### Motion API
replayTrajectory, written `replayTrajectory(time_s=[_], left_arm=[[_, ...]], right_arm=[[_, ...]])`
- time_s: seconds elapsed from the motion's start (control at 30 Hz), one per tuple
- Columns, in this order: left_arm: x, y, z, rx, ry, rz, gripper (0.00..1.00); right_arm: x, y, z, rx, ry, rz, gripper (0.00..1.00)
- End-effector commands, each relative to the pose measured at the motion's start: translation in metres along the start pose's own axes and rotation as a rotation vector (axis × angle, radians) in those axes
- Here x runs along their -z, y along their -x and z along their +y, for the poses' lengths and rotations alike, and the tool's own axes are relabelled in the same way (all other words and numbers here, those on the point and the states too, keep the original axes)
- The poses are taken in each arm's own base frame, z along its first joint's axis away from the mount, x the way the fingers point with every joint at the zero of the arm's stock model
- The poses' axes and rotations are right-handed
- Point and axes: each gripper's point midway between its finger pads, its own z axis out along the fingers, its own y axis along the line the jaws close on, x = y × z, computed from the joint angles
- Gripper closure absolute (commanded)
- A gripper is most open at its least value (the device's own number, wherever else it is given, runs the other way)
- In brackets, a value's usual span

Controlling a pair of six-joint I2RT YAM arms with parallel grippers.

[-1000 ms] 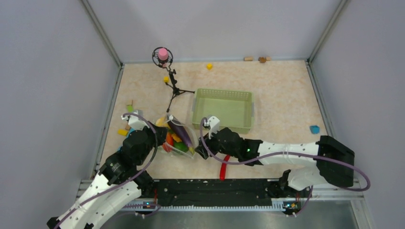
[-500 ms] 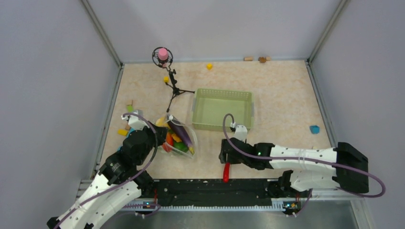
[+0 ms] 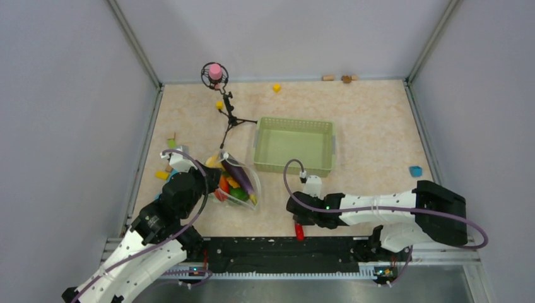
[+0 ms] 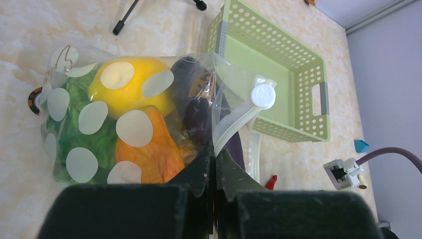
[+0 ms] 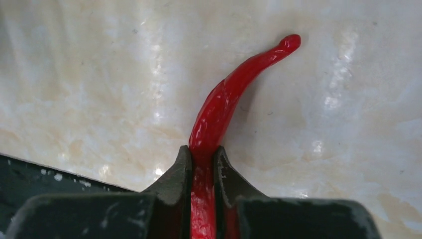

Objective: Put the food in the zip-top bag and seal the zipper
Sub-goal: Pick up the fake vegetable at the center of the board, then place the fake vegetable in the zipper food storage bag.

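Note:
The zip-top bag (image 3: 236,183) lies left of centre, clear with white dots (image 4: 129,124). Inside it I see a yellow lemon (image 4: 132,92), a purple eggplant (image 4: 196,107), an orange piece (image 4: 149,149) and green cabbage (image 4: 69,129). My left gripper (image 4: 214,155) is shut on the whitish zipper (image 4: 234,124) at the bag's mouth; from above the left gripper (image 3: 211,180) sits at the bag's left side. The red chili (image 5: 224,99) lies on the table by the near edge (image 3: 299,231). My right gripper (image 5: 201,152) is shut on the chili's middle, seen from above as the right gripper (image 3: 298,221).
A green mesh basket (image 3: 294,145) stands behind the right arm. A black tripod with a pink ball (image 3: 230,117) stands at the back left. Small blocks lie scattered: yellow (image 3: 276,88), blue (image 3: 414,171), several at the left (image 3: 165,173). A black rail (image 3: 284,246) borders the near edge.
My right gripper left the bag's mouth, swung right and down toward the near edge, and closed on the red chili. The left gripper and bag stayed put.

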Motion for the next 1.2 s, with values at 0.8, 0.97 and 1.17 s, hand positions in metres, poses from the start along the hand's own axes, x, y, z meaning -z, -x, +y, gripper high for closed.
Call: replayTrajectory(time_s=[0.8,0.97,1.17], left_arm=[[0.002,0.008,-0.022,-0.009,-0.097,-0.012,1.00],[0.001,0.009,-0.022,-0.012,-0.096,-0.015,1.00],[0.001,0.007,-0.024,-0.019,-0.107,-0.004,1.00]], right_arm=[[0.114,0.079,0.184,1.198,1.044,-0.075,1.00],[0.098,0.083,0.190,1.196,1.039,-0.018,1.00],[0.078,0.105,0.217,1.060,0.952,-0.013,1.00]])
